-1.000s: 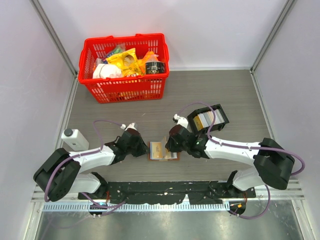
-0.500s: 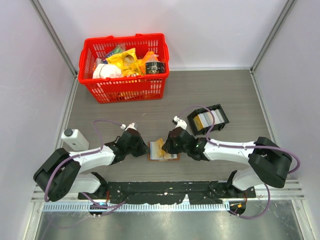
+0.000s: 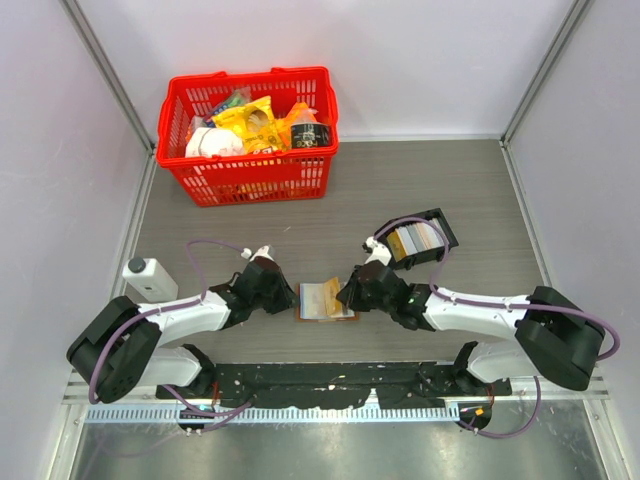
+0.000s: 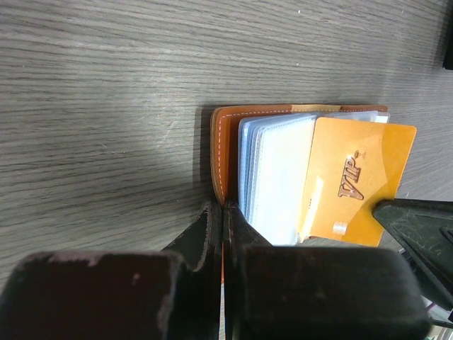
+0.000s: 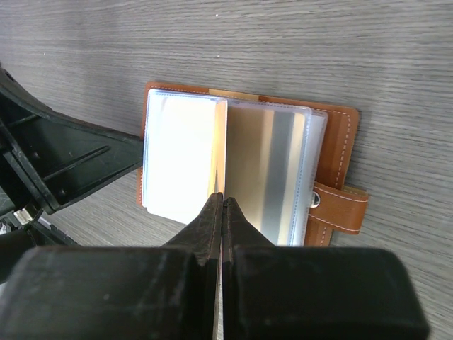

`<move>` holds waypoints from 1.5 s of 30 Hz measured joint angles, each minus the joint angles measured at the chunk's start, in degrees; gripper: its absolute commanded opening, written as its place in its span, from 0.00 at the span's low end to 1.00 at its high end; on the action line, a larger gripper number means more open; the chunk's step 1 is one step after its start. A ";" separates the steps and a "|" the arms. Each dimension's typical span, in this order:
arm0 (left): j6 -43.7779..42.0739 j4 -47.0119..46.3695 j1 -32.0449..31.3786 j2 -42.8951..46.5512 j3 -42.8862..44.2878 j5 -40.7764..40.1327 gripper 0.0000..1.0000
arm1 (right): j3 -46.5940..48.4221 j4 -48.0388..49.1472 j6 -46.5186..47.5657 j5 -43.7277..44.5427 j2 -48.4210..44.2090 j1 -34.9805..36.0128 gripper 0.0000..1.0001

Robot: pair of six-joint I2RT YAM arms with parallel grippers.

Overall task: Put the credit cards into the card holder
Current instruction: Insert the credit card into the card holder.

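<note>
Top external view shows the table [image 3: 470, 190] with a red basket [image 3: 250, 180] of packets at the far left, a black tray [image 3: 445, 232] of spare cards to the right of centre, and a white box [image 3: 148, 278] near the left arm's base. Between the two arms, near the front edge, lies the card holder [image 3: 325, 302], open flat.

Left wrist view shows the left gripper [image 4: 223, 212] with its jaws pressed together on the tan leather edge of the card holder [image 4: 221, 152], pinning it to the table. Clear plastic sleeves [image 4: 279, 177] fan up from the spine; they look soft and floppy, likely to buckle if pushed end-on.

Right wrist view shows the right gripper [image 5: 221, 202] pinching the near edge of an orange card [image 5: 221, 149] seen edge-on, standing between two sleeves, with a grey card [image 5: 272, 170] already lying in a pocket beside it. The snap tab [image 5: 340, 209] sticks out at the right.

That orange card [image 4: 357, 180] is thin, stiff, light and probably slick, so a grip on one short edge seems best, leaving most of its length free to slide into a pocket. It may pivot in the pads if its leading corner catches a sleeve mouth. The holder itself is light enough to skid, so the left clamp on the leather border, clear of the sleeves, seems the right hold.
</note>
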State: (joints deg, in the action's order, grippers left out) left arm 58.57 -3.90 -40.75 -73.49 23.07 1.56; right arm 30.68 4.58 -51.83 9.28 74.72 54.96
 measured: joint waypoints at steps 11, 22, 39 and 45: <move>0.00 -0.13 0.00 -0.13 0.00 0.02 0.00 | -3.06 4.94 -1.57 -1.77 -0.24 -1.49 0.01; 0.07 -1.07 0.00 -0.66 0.00 0.11 0.00 | -4.20 6.54 -2.34 -2.54 -4.24 -1.81 0.01; 0.13 -1.29 0.00 -0.81 0.02 0.17 0.00 | -6.64 9.49 -3.56 -3.08 -1.57 -2.93 0.01; 0.59 -1.25 0.00 -0.83 0.00 0.13 0.00 | -8.44 13.27 -4.52 -4.20 -0.68 -3.52 0.01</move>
State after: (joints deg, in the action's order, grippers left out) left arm 59.16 -5.15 -40.75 -74.32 23.07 1.69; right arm 22.24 17.85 -56.36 5.08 74.04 51.44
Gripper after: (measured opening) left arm 0.010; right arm 0.026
